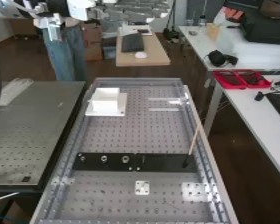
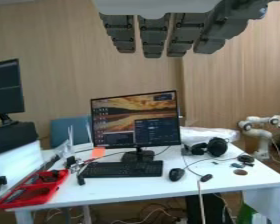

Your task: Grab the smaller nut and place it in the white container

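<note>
fingers of the dark grey hand (image 2: 154, 36) are straight and empty; the small silvery metal nut (image 1: 83, 158), probably the high view's leftmost, sits on the long black plate (image 1: 165, 162), grasping and placing in the square white container (image 1: 105, 105) both left

Container (image 1: 106, 101): white, on pale plate (image 1: 122, 102), far left of perforated board (image 1: 117, 132).
Nuts (image 1: 104, 159): row on black strip (image 1: 165, 162), left half.
Stick (image 1: 192, 142): slanting, lower end at strip's right.
Hand (image 1: 134, 12): view's top edge, fingers straight.
</note>
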`<action>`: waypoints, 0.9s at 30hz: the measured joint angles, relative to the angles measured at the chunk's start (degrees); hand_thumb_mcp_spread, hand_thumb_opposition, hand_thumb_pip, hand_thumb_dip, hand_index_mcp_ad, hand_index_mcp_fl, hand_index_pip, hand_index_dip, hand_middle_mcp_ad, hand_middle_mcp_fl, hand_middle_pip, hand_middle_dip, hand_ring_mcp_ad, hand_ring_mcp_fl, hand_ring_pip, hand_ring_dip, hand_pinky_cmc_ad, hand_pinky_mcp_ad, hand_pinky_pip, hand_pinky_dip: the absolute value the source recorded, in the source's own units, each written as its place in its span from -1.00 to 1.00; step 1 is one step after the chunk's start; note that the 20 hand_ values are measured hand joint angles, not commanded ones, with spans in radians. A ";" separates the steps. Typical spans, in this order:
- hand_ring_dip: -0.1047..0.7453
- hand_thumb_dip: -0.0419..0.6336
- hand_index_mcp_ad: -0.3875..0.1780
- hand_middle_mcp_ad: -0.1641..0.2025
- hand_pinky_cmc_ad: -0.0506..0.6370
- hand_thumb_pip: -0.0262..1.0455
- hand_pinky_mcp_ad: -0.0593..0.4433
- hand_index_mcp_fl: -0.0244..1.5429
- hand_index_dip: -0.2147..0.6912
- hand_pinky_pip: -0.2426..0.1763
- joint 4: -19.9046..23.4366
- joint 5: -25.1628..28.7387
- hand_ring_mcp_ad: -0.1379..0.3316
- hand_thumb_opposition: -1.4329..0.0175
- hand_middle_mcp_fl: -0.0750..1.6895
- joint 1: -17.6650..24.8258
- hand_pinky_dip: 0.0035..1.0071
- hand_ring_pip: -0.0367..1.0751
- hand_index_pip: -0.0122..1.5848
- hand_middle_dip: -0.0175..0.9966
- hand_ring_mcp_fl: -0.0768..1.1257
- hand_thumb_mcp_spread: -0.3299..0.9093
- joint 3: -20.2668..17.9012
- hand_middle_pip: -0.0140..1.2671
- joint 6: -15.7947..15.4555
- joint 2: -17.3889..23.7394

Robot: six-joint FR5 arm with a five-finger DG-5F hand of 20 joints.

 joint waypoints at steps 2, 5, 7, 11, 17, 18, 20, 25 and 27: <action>-0.72 -0.86 0.37 0.23 -0.71 -0.93 -0.55 -0.94 -0.51 0.11 1.35 -1.28 -0.20 0.99 -0.91 -1.11 -0.99 -0.91 -0.98 -0.91 -0.87 -0.47 -1.31 -0.95 0.10 -0.03; -0.72 -0.88 0.46 0.16 -0.76 -0.90 -0.62 -0.96 -0.51 0.11 3.56 -3.52 -0.20 0.96 -0.91 -2.96 -0.97 -0.91 -0.98 -0.91 -0.87 -0.46 -3.01 -0.95 0.51 -0.23; -0.70 -0.77 0.42 0.16 -0.78 -0.47 -0.58 -0.96 -0.46 0.11 4.88 -5.37 -0.20 0.80 -0.91 -4.55 -0.83 -0.91 -0.98 -0.89 -0.87 -0.30 -3.98 -0.92 0.49 -0.65; -0.65 -0.60 0.25 0.16 -0.43 -0.08 -0.16 -0.96 -0.25 0.04 6.10 -8.16 -0.14 0.36 -0.91 -6.83 -0.39 -0.86 -0.93 -0.77 -0.87 -0.09 -4.92 -0.84 0.22 -1.62; -0.57 -0.54 0.18 0.17 -0.05 0.10 0.22 -0.96 -0.17 -0.17 6.52 -12.45 0.12 0.03 -0.91 -9.88 -0.06 -0.84 -0.90 -0.65 -0.88 -0.06 -5.77 -0.81 -1.72 -2.98; -0.56 -0.55 0.17 0.17 0.02 0.11 0.29 -0.96 -0.16 -0.20 6.53 -12.89 0.15 0.02 -0.91 -10.25 -0.04 -0.83 -0.90 -0.65 -0.87 -0.06 -5.85 -0.79 -1.84 -3.19; -0.56 -0.55 0.17 0.19 0.07 0.15 0.34 -0.94 -0.16 -0.20 6.59 -13.59 0.20 0.02 -0.91 -10.92 0.00 -0.83 -0.90 -0.62 -0.87 -0.06 -6.06 -0.78 -1.85 -3.48; -0.53 -0.50 0.17 0.20 0.10 0.24 0.41 -0.92 -0.16 -0.27 7.59 -13.71 0.26 -0.05 -0.91 -11.31 0.10 -0.83 -0.88 -0.59 -0.87 -0.08 -7.18 -0.79 -2.34 -3.50; -0.53 -0.50 0.19 0.24 0.15 0.25 0.42 -0.92 -0.16 -0.29 7.78 -13.42 0.25 -0.07 -0.91 -11.32 0.09 -0.81 -0.88 -0.59 -0.87 -0.08 -7.48 -0.77 -2.12 -3.47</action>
